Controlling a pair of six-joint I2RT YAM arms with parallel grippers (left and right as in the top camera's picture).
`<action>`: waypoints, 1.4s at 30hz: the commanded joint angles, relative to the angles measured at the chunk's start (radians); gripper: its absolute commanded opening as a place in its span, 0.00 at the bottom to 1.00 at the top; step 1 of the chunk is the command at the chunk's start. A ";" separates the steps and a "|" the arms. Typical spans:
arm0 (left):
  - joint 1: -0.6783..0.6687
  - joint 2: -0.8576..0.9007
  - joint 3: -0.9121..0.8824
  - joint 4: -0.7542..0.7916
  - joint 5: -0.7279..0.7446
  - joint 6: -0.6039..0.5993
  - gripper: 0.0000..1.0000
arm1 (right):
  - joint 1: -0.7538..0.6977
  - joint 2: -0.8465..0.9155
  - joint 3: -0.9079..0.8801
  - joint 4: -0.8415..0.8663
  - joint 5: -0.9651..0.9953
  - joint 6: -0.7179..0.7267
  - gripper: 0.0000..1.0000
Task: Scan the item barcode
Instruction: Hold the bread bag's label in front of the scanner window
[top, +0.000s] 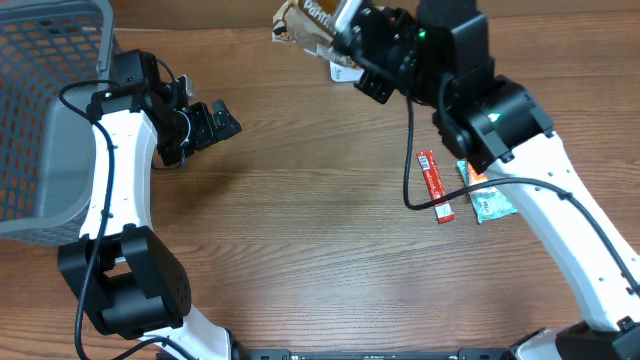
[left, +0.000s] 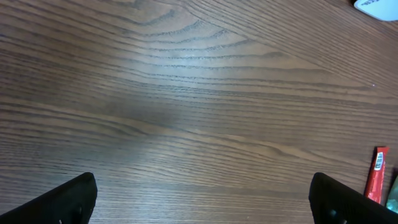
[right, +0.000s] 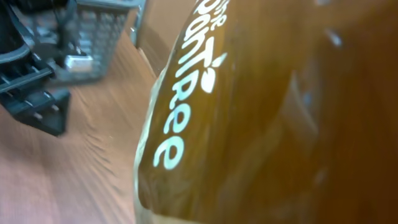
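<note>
- Brown snack bag (top: 305, 22): pinched in the right tool (top: 345, 32) and held off the surface (top: 300, 230), probably so its barcode can be shown.
- Left tool (top: 215, 122): fingers spread, empty, well apart from the bag.
- Red stick packet (top: 435, 185): lying nearer the robot than the right tool.

Left arm (top: 110, 170) bent, left gripper (top: 222, 120) facing down, jaws wide apart. Right arm (top: 520, 150) stretched forward, right gripper (top: 348, 32) clamped tight, bag (top: 303, 20) between fingers.

Wooden table (top: 300, 230), grey mesh basket (top: 40, 120), red sachet (top: 434, 185), teal packet (top: 493, 205)
</note>
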 joint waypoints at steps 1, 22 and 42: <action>-0.001 0.010 0.021 0.004 -0.002 -0.006 1.00 | 0.037 0.039 0.016 0.047 0.170 -0.153 0.04; -0.001 0.010 0.020 0.008 -0.003 -0.006 1.00 | 0.042 0.416 0.015 0.515 0.334 -0.315 0.04; -0.002 0.010 0.020 0.008 -0.003 -0.006 1.00 | -0.059 0.608 0.015 0.848 0.322 -0.310 0.04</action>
